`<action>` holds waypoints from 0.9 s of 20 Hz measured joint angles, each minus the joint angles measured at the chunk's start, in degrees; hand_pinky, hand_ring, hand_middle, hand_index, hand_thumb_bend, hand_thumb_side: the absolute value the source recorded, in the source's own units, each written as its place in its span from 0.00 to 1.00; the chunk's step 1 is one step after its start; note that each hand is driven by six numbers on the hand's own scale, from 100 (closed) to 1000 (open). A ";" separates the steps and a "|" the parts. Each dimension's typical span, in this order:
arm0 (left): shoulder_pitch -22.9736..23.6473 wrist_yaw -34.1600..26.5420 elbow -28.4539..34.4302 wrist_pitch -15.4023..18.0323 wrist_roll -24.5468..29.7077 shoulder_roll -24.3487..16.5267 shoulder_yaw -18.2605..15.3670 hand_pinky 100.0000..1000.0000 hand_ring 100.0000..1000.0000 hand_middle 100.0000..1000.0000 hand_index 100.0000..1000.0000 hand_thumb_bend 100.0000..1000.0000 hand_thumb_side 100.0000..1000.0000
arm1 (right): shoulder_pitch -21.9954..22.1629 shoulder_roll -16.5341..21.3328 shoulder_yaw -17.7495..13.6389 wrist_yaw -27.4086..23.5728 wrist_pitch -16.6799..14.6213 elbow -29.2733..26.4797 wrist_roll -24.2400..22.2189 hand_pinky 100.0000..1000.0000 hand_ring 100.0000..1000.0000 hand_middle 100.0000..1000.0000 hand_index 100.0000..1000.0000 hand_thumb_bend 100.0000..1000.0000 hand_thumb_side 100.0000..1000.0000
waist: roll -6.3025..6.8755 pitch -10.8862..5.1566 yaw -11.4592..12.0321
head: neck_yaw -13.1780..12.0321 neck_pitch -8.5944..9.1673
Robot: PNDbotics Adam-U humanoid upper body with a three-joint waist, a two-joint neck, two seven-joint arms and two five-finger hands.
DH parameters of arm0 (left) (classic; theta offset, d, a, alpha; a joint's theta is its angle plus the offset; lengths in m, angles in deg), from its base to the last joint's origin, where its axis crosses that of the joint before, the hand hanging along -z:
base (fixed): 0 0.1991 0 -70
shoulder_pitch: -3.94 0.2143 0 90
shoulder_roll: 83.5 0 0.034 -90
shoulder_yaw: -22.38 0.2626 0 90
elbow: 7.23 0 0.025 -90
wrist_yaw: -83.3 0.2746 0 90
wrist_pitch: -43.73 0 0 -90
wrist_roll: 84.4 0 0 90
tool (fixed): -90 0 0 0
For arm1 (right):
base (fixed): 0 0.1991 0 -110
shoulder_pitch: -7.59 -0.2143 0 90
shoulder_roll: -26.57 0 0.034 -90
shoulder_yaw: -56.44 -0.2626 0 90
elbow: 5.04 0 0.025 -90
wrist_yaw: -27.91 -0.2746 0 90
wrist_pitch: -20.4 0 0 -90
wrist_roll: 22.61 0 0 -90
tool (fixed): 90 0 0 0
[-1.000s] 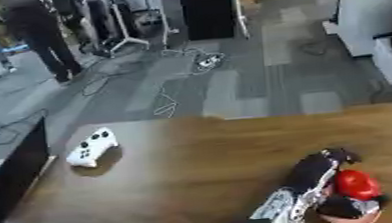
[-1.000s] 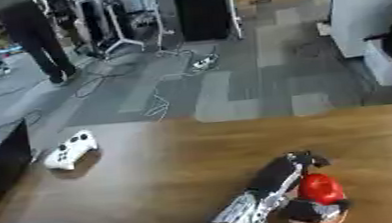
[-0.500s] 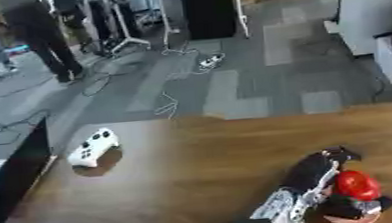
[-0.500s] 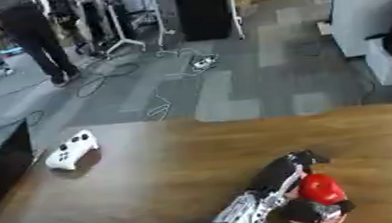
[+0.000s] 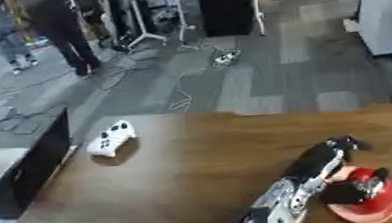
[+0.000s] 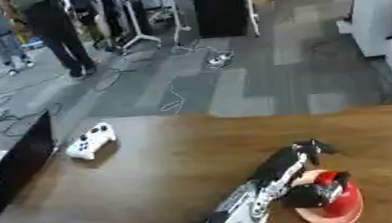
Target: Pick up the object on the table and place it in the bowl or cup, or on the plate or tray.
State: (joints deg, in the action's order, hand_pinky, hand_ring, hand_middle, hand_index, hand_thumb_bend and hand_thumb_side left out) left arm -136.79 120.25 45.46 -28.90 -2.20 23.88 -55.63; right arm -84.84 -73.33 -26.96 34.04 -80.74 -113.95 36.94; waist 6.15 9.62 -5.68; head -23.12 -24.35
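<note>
A red rounded object [image 5: 378, 195] sits over a salmon-coloured plate [image 5: 355, 215] near the table's front right. My left arm comes up from the bottom middle and slants right. My left hand [image 5: 342, 192] lies against the red object's left side, with dark fingers curled on it. The rest of the hand stretches up to about [image 5: 343, 147]. Part of the plate is hidden under the hand and the object. My right hand shows in neither view.
A white game controller [image 5: 111, 138] lies near the brown table's far left corner. A black box-like thing [image 5: 37, 161] stands along the left edge. The table's far edge [image 5: 261, 112] runs across the middle, with grey floor and cables beyond.
The red object has sunk slightly down, onto the plate, and the hand has risen a little. The whole picture has shifted a little, so the camera has moved.
</note>
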 measured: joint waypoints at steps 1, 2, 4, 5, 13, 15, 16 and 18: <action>0.00 -1.91 0.23 0.14 0.98 -0.54 0.76 0.33 0.66 0.75 0.82 0.00 0.87 | 0.31 0.03 -0.17 -0.04 0.04 0.06 0.17 0.45 0.54 0.54 1.00 0.00 0.67 | -0.09 -0.47 0.65 | 0.34 -0.43; 0.03 -3.91 0.51 0.24 1.98 -1.12 1.52 0.33 0.66 0.75 0.82 0.00 0.84 | 0.53 0.09 -0.22 -0.11 0.06 0.15 0.25 0.45 0.54 0.54 1.00 0.00 0.68 | -0.20 -0.85 1.29 | 0.53 -0.94; 0.53 -7.92 1.45 0.28 3.88 -2.14 2.96 0.33 0.65 0.75 0.81 0.00 0.87 | 1.01 0.46 -0.47 -0.37 0.13 0.28 0.49 0.45 0.54 0.54 1.00 0.00 0.66 | -0.38 -1.45 2.51 | 1.32 -2.05; 0.98 -10.00 2.03 0.23 4.74 -2.56 3.68 0.32 0.65 0.75 0.81 0.00 0.89 | 1.20 0.61 -0.59 -0.52 0.15 0.29 0.67 0.45 0.55 0.55 1.00 0.00 0.64 | -0.47 -1.68 3.07 | 1.72 -2.65; 8.54 -25.67 9.83 -0.87 7.16 -5.61 8.42 0.33 0.65 0.77 0.82 0.00 0.94 | 1.80 1.56 -1.57 -0.79 0.52 0.29 3.25 0.45 0.64 0.58 1.00 0.00 0.60 | -1.45 -2.39 7.57 | 4.07 -6.94; 11.37 -28.85 12.46 -1.30 6.44 -6.00 9.13 0.33 0.65 0.78 0.82 0.01 0.95 | 1.83 1.80 -1.68 -0.55 0.61 0.29 3.99 0.46 0.65 0.59 1.00 0.00 0.59 | -1.65 -2.43 8.65 | 4.79 -7.64; 12.97 -30.19 13.76 -1.40 5.93 -6.01 9.39 0.33 0.65 0.78 0.82 0.01 0.95 | 1.83 2.01 -1.77 -0.44 0.63 0.29 4.34 0.46 0.65 0.60 1.00 0.00 0.59 | -1.75 -2.44 9.19 | 5.14 -7.89; 15.88 -32.51 16.01 -1.48 4.93 -6.02 9.91 0.34 0.66 0.80 0.82 0.04 0.97 | 1.86 2.05 -1.95 -0.19 0.63 0.29 4.90 0.46 0.67 0.61 1.00 0.00 0.56 | -2.01 -2.44 9.93 | 5.75 -8.43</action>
State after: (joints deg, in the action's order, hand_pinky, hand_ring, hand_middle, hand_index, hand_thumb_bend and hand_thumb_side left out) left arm -120.91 87.74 61.47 -30.37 2.73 17.86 -45.72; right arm -82.98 -71.28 -28.90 33.85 -80.11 -113.66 41.84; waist 4.14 7.18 4.25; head -17.37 -32.78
